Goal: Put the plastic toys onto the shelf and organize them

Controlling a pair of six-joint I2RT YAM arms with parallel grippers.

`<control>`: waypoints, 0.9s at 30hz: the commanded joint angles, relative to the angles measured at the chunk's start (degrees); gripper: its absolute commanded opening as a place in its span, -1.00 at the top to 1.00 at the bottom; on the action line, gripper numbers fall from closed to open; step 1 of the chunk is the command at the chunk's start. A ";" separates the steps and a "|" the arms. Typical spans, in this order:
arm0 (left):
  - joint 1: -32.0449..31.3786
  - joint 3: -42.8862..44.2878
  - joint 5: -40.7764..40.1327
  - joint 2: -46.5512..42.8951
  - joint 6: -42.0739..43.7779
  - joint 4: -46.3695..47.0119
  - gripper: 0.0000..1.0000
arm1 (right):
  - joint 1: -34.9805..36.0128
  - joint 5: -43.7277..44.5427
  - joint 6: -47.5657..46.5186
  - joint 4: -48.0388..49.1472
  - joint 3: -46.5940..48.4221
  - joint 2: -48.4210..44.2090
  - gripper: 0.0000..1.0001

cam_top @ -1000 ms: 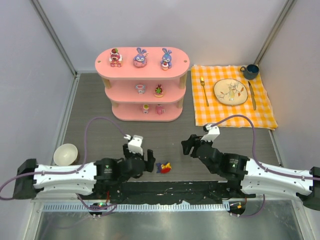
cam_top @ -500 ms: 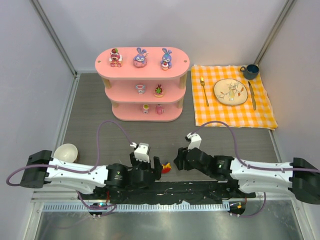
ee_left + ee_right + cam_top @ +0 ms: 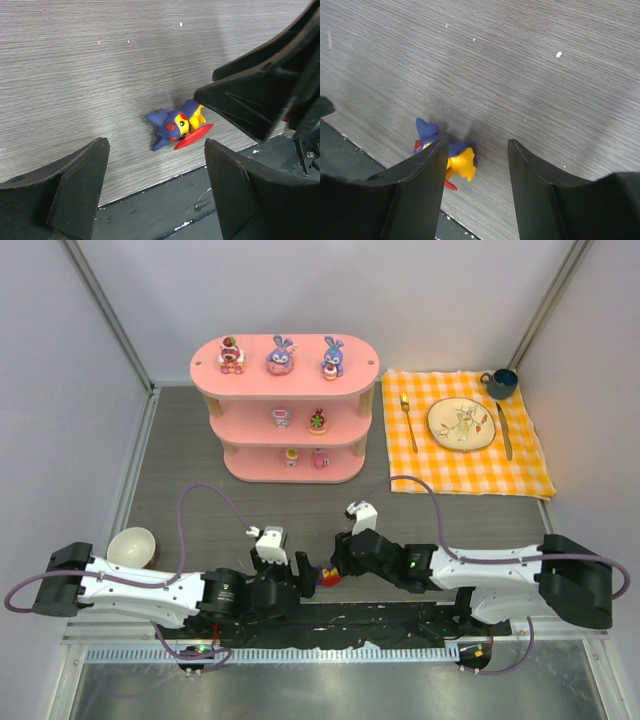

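Both arms have converged on the last loose toy (image 3: 177,127). The right gripper (image 3: 477,145), jaws apart but narrowing, apparently touches it, and the left gripper (image 3: 155,147) gapes wide; pickup looks imminent.

My rig, seen from above: left arm (image 3: 130,590), right arm (image 3: 500,570), white link shells, black joints; purple cable (image 3: 205,487) loops over each; white camera block (image 3: 268,540) at wrist; left gripper (image 3: 156,150), matte black wedge fingers.

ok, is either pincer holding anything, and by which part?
Nothing. Left pincer and right pincer both open; the red-yellow-purple toy lies loose on the table.
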 commanded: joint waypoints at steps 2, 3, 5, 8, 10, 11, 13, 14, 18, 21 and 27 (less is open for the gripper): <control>-0.36 -0.61 -4.09 -3.07 -2.87 -2.88 -0.62 | -0.39 4.06 -2.02 -0.26 7.17 7.38 -0.08; -0.36 -0.78 -4.53 -3.43 -3.05 -3.49 -0.62 | -0.39 4.68 -2.11 -1.75 7.88 9.05 -0.06; -0.45 -0.96 -4.71 -4.75 -3.49 -4.11 -0.61 | -0.39 5.38 -2.37 -3.16 9.37 10.38 -0.05; -0.45 -0.87 -5.06 -5.81 -3.40 -5.25 -0.61 | -0.57 6.00 -2.46 -4.48 9.90 11.78 -0.05; -0.45 -0.44 -5.41 -6.25 -3.58 -6.39 -0.61 | -0.57 6.00 -2.46 -5.28 9.82 12.14 -0.05; -0.36 -0.43 -5.41 -6.33 -3.67 -6.66 -0.61 | -0.48 5.92 -2.46 -6.06 9.64 12.05 -0.05; -0.45 -0.35 -5.50 -6.69 -3.58 -7.10 -0.61 | -0.57 5.31 -2.20 -6.68 8.94 11.96 -0.04; -0.45 -0.26 -5.50 -6.69 -3.67 -7.18 -0.61 | -0.57 4.95 -2.11 -7.21 8.68 11.88 -0.04; -0.45 0.09 -5.41 -7.13 -4.19 -8.15 -0.61 | -0.57 2.49 -1.94 -7.57 7.10 11.26 -0.04; -0.45 0.62 -5.06 -7.65 -5.33 -9.46 -0.61 | -0.57 0.47 -2.37 -6.95 5.60 10.03 -0.01; -0.36 2.55 -3.40 -8.62 -7.97 -13.76 -0.61 | -0.22 -2.26 -1.85 -6.51 3.40 5.99 0.06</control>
